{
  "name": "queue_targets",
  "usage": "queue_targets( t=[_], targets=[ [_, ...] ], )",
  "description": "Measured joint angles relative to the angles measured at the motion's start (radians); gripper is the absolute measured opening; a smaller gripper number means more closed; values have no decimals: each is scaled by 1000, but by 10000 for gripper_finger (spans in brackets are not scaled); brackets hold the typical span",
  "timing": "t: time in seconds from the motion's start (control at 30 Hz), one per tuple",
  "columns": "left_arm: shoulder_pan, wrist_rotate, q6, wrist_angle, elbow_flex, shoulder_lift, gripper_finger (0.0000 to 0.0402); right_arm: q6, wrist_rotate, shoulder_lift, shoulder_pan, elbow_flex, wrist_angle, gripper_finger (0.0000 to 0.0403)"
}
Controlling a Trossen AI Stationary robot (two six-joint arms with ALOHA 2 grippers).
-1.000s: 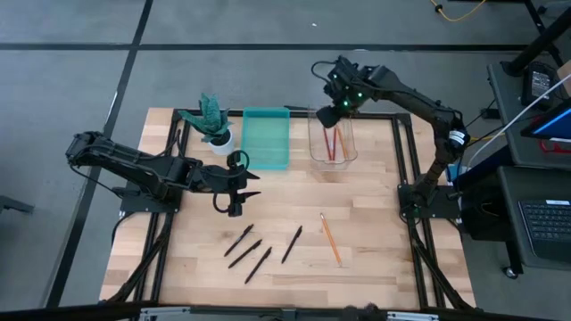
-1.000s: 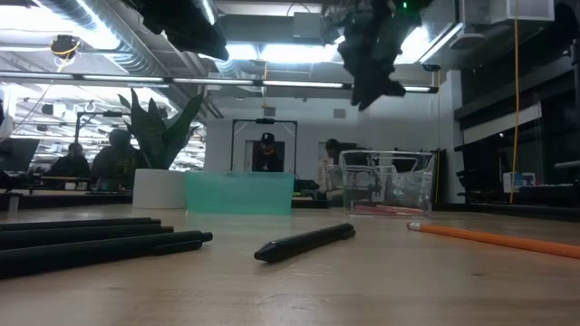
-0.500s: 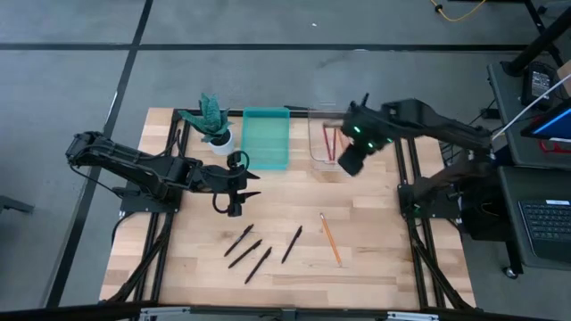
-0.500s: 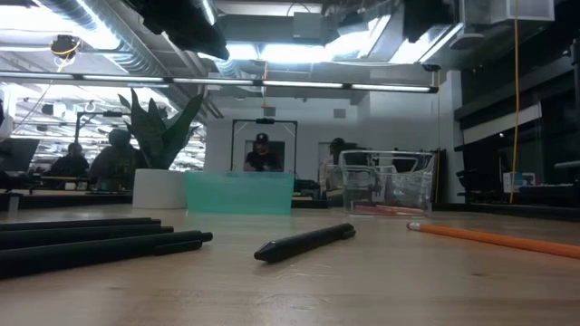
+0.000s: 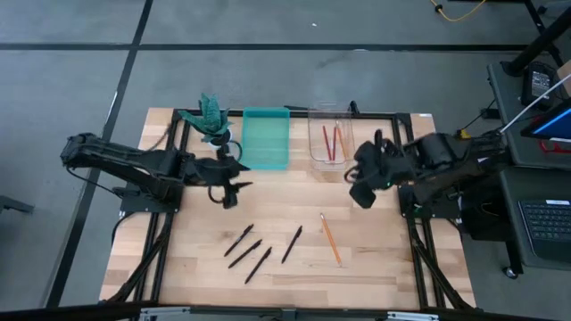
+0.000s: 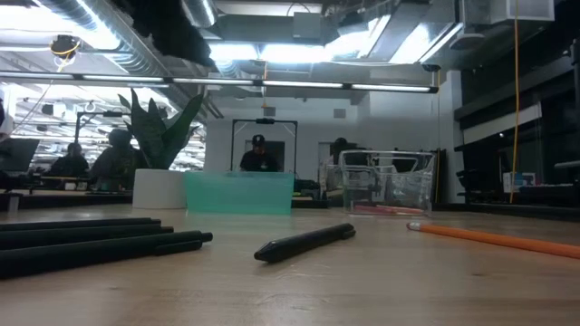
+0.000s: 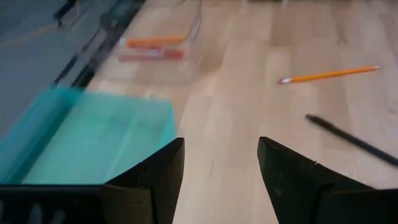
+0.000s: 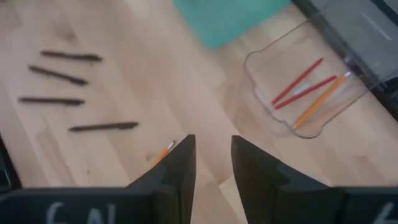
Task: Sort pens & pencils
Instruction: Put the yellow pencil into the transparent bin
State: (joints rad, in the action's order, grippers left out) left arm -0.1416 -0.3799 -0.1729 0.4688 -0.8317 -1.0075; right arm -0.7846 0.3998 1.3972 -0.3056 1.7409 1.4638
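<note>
Four black pens [image 5: 261,249] are seen lying loose on the wooden surface [image 5: 375,259] near its front middle, three close together and one just to their right. One orange pencil [image 5: 331,239] lies on the surface to the right of the pens, apart from them. Three more pencils [image 5: 333,143], two red and one orange, are held in the clear tray [image 5: 314,152] at the back, beside the teal tray [image 5: 266,138]. The left hand [image 5: 228,183] is held above the surface just in front of the teal tray, its fingers spread apart and nothing between them. The right hand [image 5: 361,185] is held in front of the clear tray, fingers parted by a narrow gap, nothing gripped.
</note>
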Motion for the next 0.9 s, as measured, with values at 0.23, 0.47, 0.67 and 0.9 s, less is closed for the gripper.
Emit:
queue_targets(
  t=[0.23,0.47,0.67,0.9],
  targets=[
    [80,185,68,5,0,181,198,-10,35,55,-109,-5,30,103],
    [142,323,76,35,0,245,198,-166,79,59,-167,-148,15,103],
    [163,343,72,20,19,232,198,-272,36,59,-171,-330,-142,103],
    [199,338,54,-64,72,232,198,-272,-61,59,-170,-512,-477,103]
  ],
)
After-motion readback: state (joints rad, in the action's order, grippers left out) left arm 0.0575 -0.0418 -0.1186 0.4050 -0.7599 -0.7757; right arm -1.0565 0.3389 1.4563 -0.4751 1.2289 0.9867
